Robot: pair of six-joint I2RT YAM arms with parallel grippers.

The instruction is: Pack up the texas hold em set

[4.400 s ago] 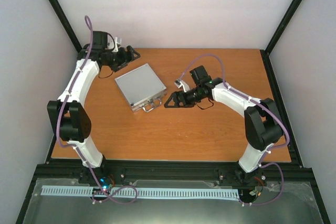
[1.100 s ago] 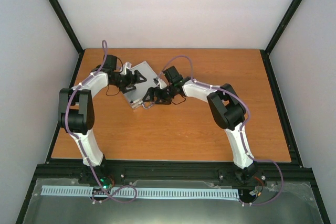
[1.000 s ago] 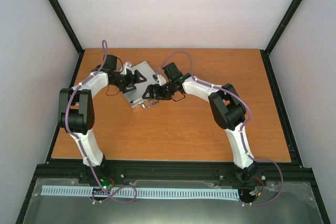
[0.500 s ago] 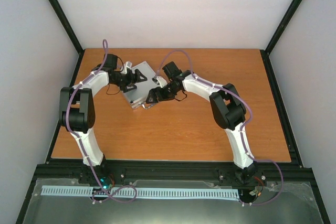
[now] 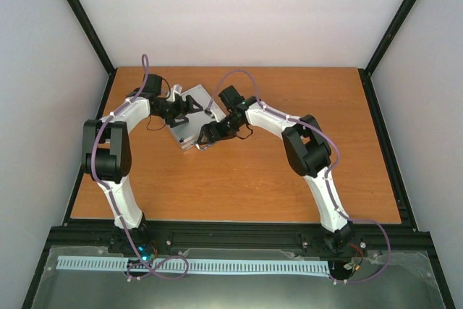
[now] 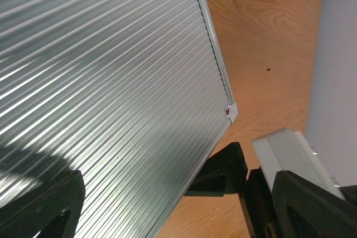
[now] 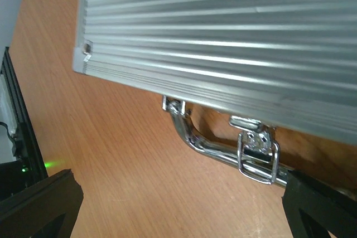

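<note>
The closed aluminium case (image 5: 187, 129) lies at 11 o'clock on the table (image 5: 253, 179). The right gripper (image 5: 206, 135), jaws wide and empty, faces the latch (image 7: 257, 157) and handle (image 7: 207, 146) on the case's 5 o'clock edge. The left gripper (image 5: 186, 108), also wide and empty, hovers over the lid.

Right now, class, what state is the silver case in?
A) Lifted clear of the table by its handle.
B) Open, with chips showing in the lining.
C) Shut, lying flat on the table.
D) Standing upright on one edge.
C: the silver case lies shut and flat on the table, its chrome handle down by the wood, with no lining or chips showing.
</note>
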